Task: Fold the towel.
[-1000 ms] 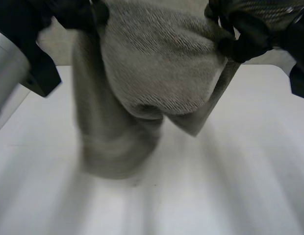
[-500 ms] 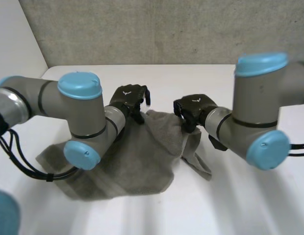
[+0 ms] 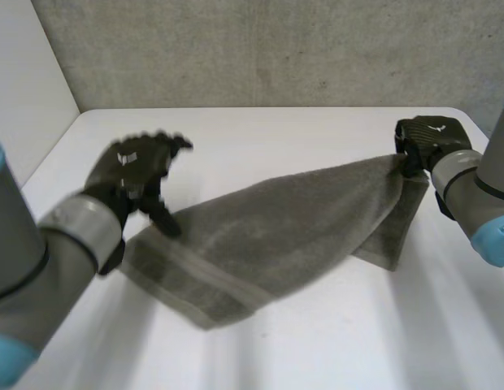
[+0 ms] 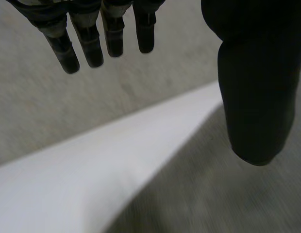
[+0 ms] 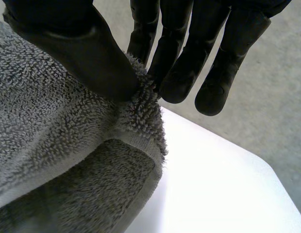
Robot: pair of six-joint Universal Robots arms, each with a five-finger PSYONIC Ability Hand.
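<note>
The grey towel [image 3: 276,227] lies stretched across the white table [image 3: 317,349], from a wide end at the near left up to a raised corner at the right. My right hand [image 3: 428,138] is shut on that corner. In the right wrist view the thumb [image 5: 87,58] pinches the towel's [image 5: 48,141] hemmed edge against the fingers, and a fold hangs below. My left hand [image 3: 132,172] hovers well above the towel's left end, open. In the left wrist view its fingers [image 4: 87,43] and thumb [image 4: 252,97] are straight and apart, with nothing between them.
A concrete wall [image 3: 276,49] stands behind the table's far edge. A pale wall [image 3: 24,89] rises at the left side. Bare table surface lies in front of the towel and behind it.
The towel was held up by both hands, then came down onto the table. My left hand has let go and moved left. My right hand has pulled its corner to the right.
</note>
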